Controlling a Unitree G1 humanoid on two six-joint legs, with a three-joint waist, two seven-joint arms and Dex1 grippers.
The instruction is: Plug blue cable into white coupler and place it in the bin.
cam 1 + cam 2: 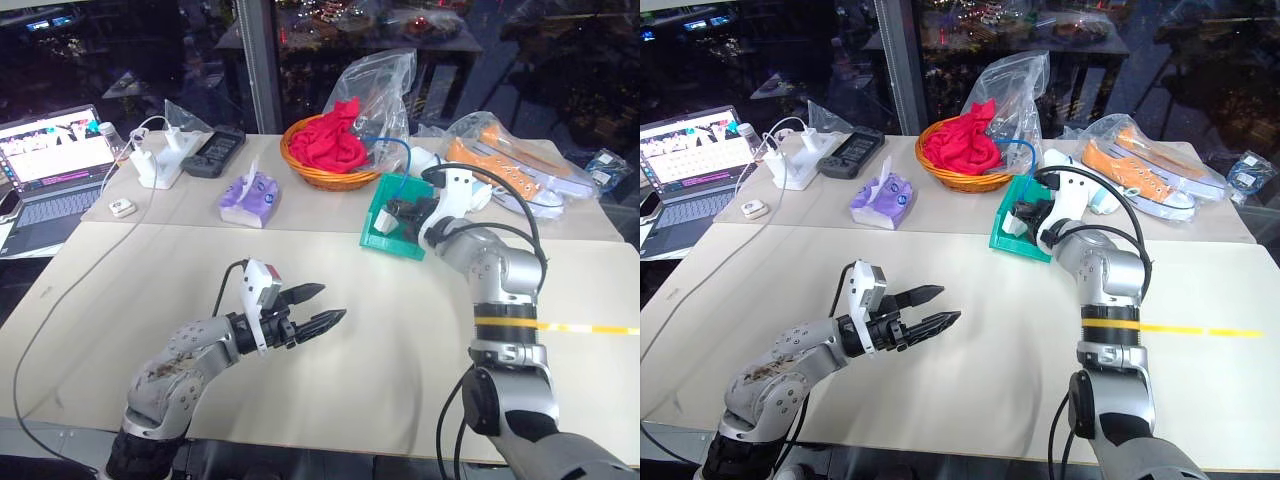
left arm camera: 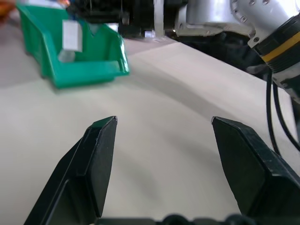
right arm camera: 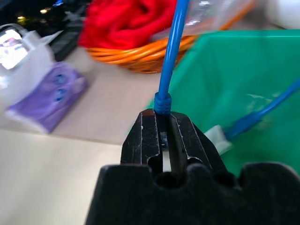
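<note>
The teal-green bin (image 1: 378, 232) stands at the table's far middle, beside the basket. My right gripper (image 3: 161, 115) hangs over its inside, shut on the blue cable (image 3: 169, 51) at its boot. The cable arcs up from the fingers toward the basket (image 1: 1018, 143). Another stretch of it runs down into the bin and ends in a pale piece (image 3: 216, 136). I cannot tell whether that piece, or the pale bit in the slit between the fingers, is the white coupler. My left gripper (image 1: 322, 305) is open and empty, low over the near table, pointing toward the bin (image 2: 84, 70).
An orange wicker basket (image 1: 310, 172) with red cloth stands behind the bin. A purple tissue pack (image 1: 248, 198), a black remote (image 1: 213, 152), a power strip with chargers (image 1: 160, 162) and a laptop (image 1: 50, 170) lie far left. Bagged orange shoes (image 1: 510, 165) lie far right.
</note>
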